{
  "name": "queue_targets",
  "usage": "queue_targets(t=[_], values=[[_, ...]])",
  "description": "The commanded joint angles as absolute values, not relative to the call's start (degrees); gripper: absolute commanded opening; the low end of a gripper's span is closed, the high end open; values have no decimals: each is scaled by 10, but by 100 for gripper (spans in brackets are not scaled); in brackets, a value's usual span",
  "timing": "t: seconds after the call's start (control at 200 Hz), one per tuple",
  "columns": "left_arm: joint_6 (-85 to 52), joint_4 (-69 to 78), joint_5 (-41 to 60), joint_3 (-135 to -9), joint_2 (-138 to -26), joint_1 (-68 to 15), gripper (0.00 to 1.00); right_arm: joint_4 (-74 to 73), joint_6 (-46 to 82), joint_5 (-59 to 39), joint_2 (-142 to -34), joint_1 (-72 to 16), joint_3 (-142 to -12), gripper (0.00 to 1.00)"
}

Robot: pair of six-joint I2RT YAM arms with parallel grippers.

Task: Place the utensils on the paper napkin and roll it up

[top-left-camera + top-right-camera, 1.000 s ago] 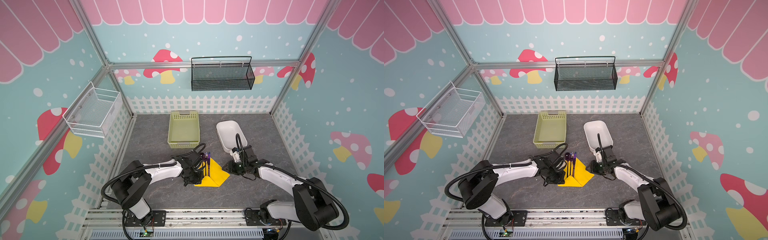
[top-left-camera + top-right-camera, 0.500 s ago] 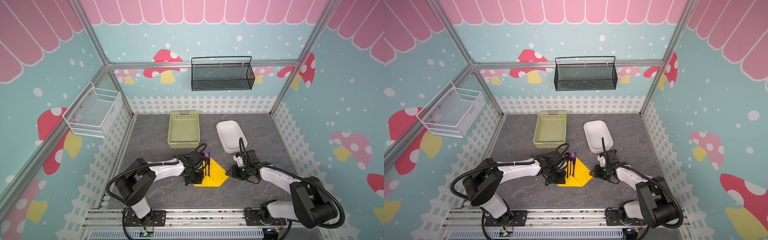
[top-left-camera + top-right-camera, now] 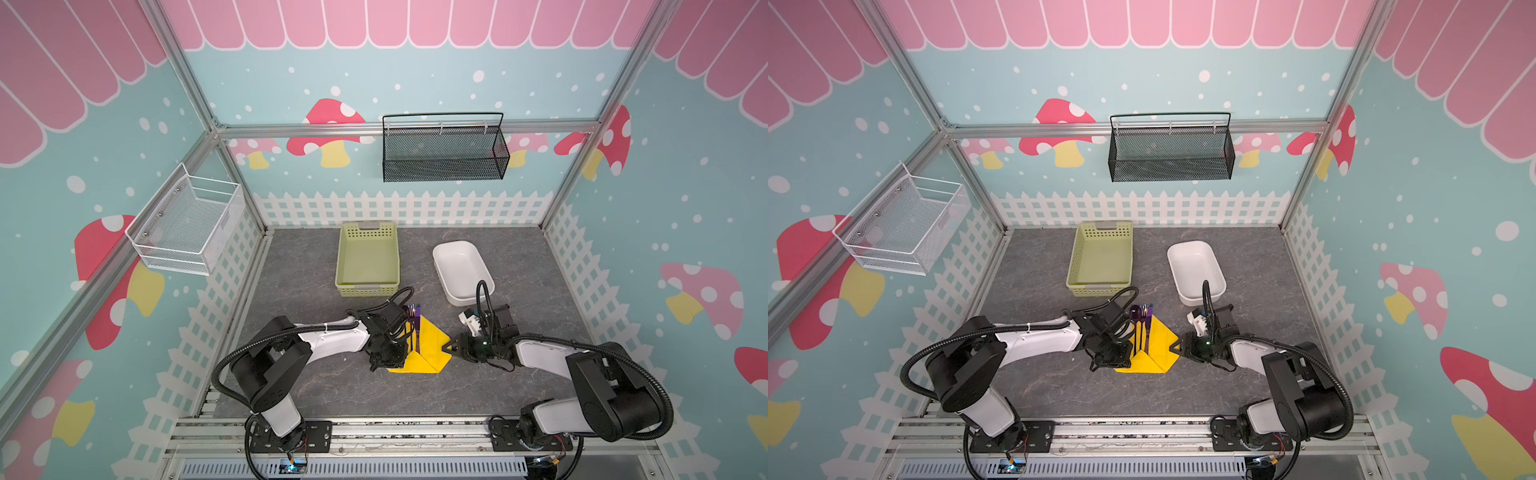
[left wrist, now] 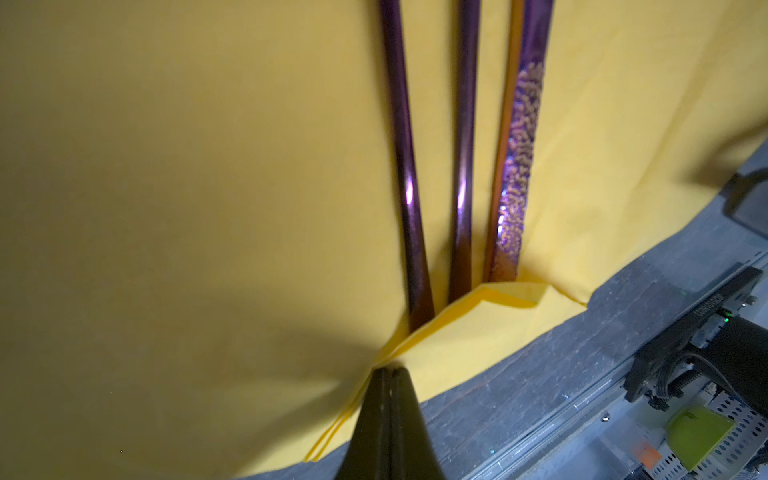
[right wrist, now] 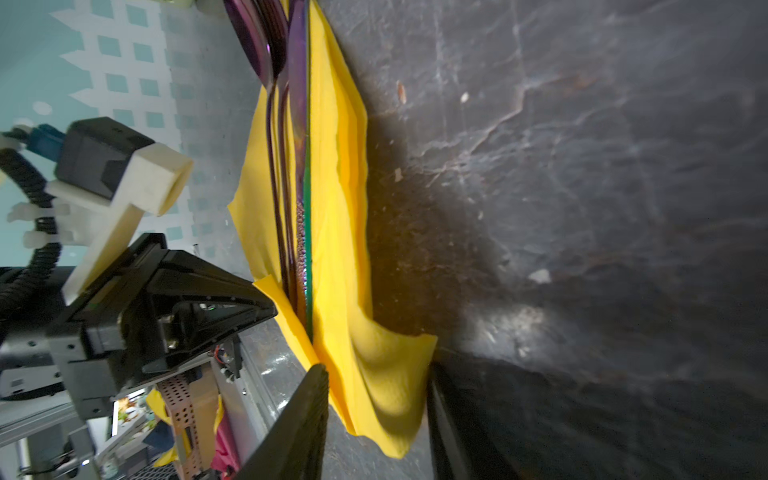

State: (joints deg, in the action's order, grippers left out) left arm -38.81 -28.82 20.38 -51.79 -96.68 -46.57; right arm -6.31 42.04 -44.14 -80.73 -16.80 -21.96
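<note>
Three utensils point(image 3: 1143, 326) lie side by side on the yellow napkin point(image 3: 1160, 351), mid-counter point(image 3: 1059, 386), heads poking past its far edge.

Left hand point(image 4: 388, 372): clamped shut on the flap folded over the handle ends, probably to hold that fold.

Right hand point(image 5: 376, 368): half open, straddling the napkin's side corner without pinching it. Likely set to fold it over.

I count three slim shiny purple utensils point(image 4: 461, 166) and one bright yellow paper napkin point(image 3: 432, 347). There is one grey stone-pattern table point(image 3: 311, 386), and on it one pale green perforated plastic basket point(image 3: 368, 289) and one white rectangular tub point(image 3: 463, 298). The walls carry two baskets: one black wire mesh basket point(image 3: 444, 160) and one white wire mesh basket point(image 3: 183, 224). The grippers are two: one left gripper point(image 4: 388, 374) and one right gripper point(image 5: 376, 370).
</note>
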Motion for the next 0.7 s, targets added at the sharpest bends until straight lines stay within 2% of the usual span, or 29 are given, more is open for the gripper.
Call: queue_targets(t=[0.0,0.11,0.26,0.48,0.695], values=[[-391,-290,195,-521,-980,-465,2,-170,487,-516,-817,-165,-190,42],[-391,-290,194,-521,-979,-465,2,-233,529,-546,-816,-165,-163,42],[-391,-291,193,-521,-977,-465,2,-227,530,-541,-799,-165,-161,42],[-392,-291,192,-522,-969,-465,3,-104,478,-445,-755,-160,-202,41],[-391,-290,210,-535,-959,-465,6,-29,433,-418,-763,-159,-236,36]])
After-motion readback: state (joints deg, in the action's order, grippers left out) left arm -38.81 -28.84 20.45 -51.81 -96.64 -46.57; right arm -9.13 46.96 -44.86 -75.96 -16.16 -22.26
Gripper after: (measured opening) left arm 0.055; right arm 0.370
